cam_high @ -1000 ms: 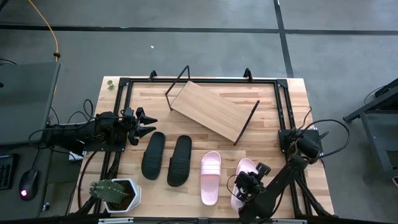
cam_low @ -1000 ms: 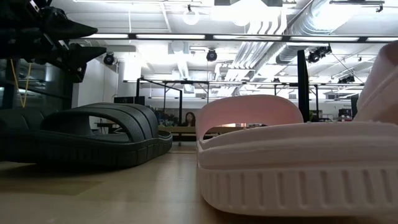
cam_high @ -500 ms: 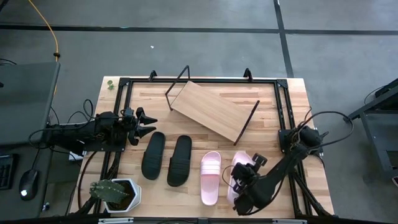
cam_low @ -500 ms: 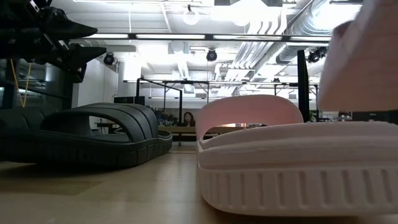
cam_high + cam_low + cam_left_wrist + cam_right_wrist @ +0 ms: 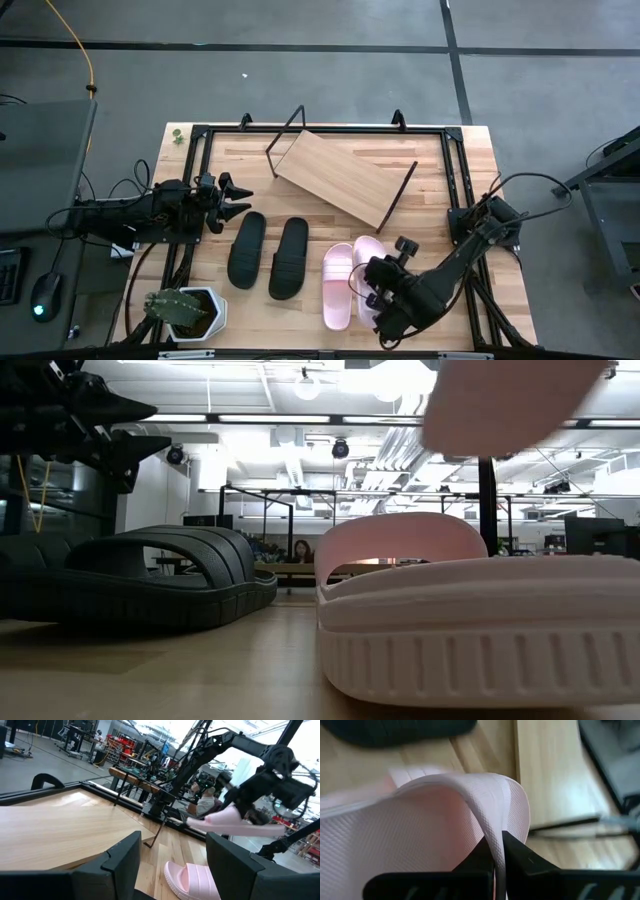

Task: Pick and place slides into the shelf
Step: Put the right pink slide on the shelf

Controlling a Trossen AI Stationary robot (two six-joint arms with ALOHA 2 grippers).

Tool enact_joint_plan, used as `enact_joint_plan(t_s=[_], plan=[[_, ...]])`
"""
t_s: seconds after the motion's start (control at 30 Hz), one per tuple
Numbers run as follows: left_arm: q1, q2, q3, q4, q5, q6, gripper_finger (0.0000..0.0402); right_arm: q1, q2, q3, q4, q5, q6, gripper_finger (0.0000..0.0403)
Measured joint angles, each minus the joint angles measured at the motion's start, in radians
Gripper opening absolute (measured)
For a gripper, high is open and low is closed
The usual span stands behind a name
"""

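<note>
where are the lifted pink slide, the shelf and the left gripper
lifted pink slide point(image 5: 235, 822): left wrist view, on its sole edge.
shelf point(image 5: 340, 177): high view, on its wooden board.
left gripper point(image 5: 240, 200): high view, between its open fingertips.

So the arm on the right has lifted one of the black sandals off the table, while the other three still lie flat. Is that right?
Nearly. The lifted sandal is pink, not black; the right gripper pinches its strap. The high view shows both black sandals flat on the table.

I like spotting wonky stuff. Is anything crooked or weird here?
Yes. The shelf sits slanted across the table, not square with its edges. One pink slide is up in the air, pinched by the right tool.
</note>
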Motion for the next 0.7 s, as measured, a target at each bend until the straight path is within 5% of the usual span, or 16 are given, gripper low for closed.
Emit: enact_joint_plan(t_s=[0.3,0.7], plan=[[0.000,0.000,0.000,-0.003,0.000,0.000,0.0205,-0.059,0.000,0.179,0.000,0.159,-0.206,0.0002],[0.000,0.000,0.000,-0.003,-0.001,0.000,0.0205,-0.217,0.000,0.223,-0.001,0.166,-0.388,0.0002]])
